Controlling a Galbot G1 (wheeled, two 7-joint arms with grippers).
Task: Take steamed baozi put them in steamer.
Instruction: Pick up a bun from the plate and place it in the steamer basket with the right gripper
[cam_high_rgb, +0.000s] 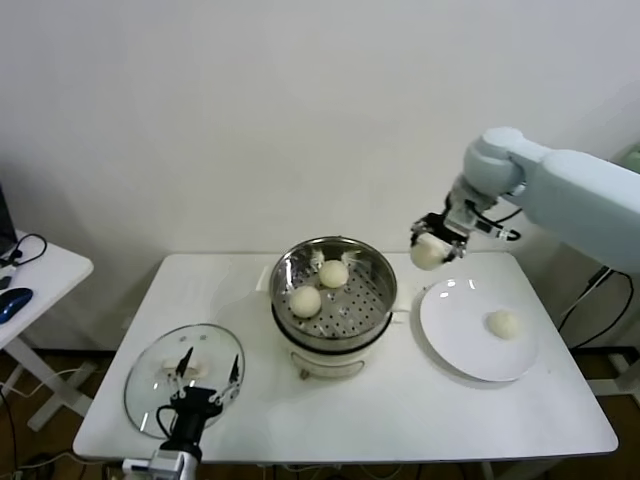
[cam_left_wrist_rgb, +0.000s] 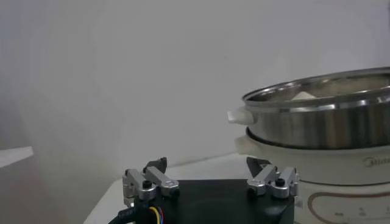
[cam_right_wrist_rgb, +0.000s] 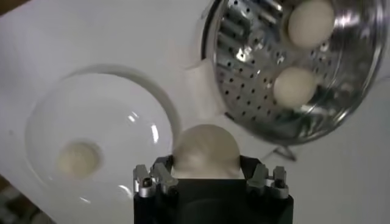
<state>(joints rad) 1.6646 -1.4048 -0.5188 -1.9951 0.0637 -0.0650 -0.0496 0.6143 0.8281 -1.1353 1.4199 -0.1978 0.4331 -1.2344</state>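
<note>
Above the table at two o'clock, my right gripper (cam_high_rgb: 434, 247) pinches one cream-white round dough bun (cam_high_rgb: 428, 254). Two more buns (cam_high_rgb: 305, 300) (cam_high_rgb: 333, 273) sit in the shiny perforated steel steamer (cam_high_rgb: 374, 270) at centre; one (cam_high_rgb: 502, 323) lies on the white round plate (cam_high_rgb: 450, 325) at three o'clock. My left gripper (cam_high_rgb: 206, 375) hovers spread, holding nothing, over the round glass lid (cam_high_rgb: 145, 390) at eight o'clock.

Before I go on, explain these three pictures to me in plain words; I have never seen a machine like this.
This is a two-armed robot at a white table. One picture looks down from its head; the other two come from cameras on its wrists. On the table stand a shiny steel steamer basket on a white pot base, holding two cream-white round buns, a white round plate with one bun, and a flat round glass lid. The right gripper holds a fourth bun in the air between plate and steamer. The left gripper waits open over the lid.
</note>
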